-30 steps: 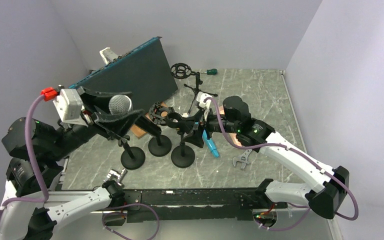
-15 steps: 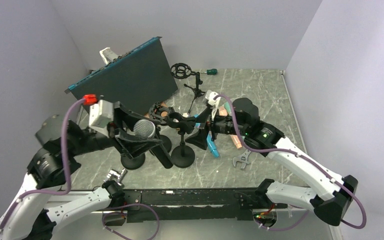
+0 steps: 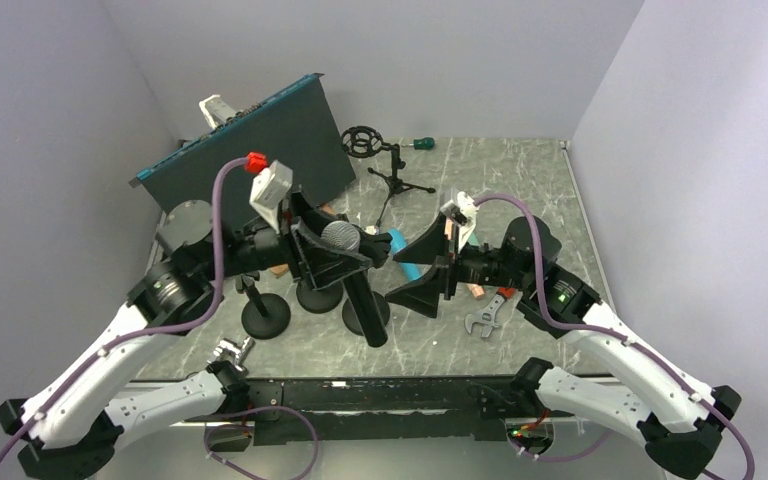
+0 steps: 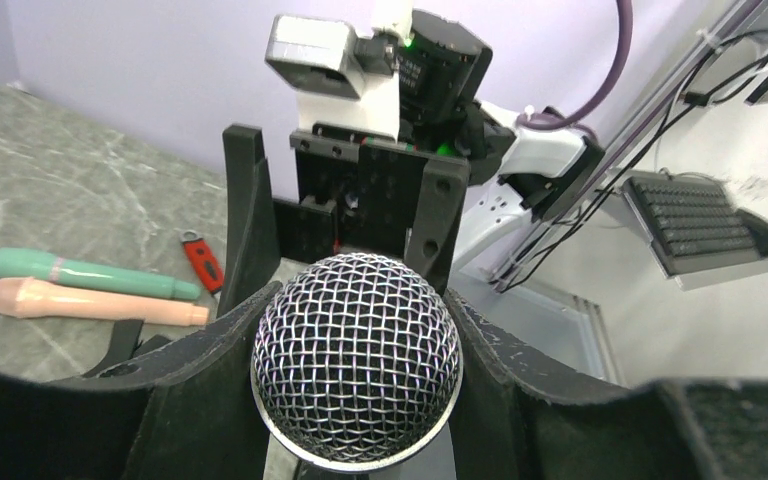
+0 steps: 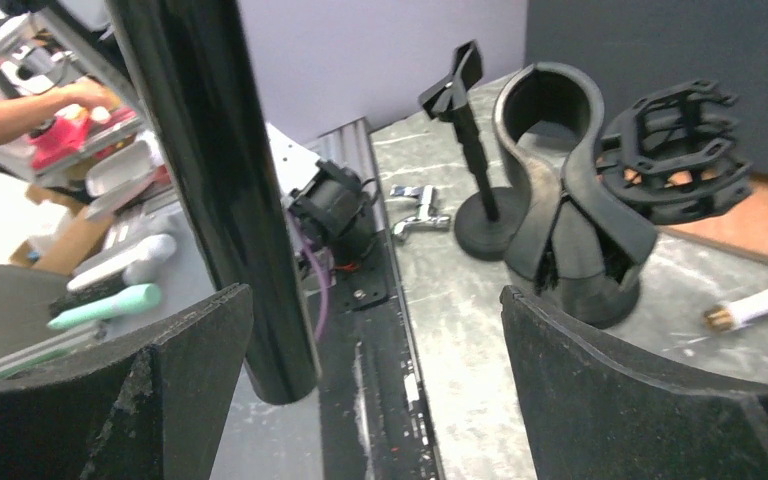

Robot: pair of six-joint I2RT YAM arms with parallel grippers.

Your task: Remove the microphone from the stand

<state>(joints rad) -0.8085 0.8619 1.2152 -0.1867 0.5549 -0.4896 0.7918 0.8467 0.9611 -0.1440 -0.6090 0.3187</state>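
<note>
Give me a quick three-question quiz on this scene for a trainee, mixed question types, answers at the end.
1. True or false: the right gripper is clamped on the microphone.
2. Which gripper holds the microphone? A) the left gripper B) the right gripper C) neither
3. Fill in: in the right wrist view, the curved stand clip is ____.
Key: 1 false, its jaws stand open; 2 A; 3 empty.

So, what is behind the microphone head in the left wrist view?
The right arm's open fingers, and at left a green handle and a pink handle on the table. The microphone head covers its body.
</note>
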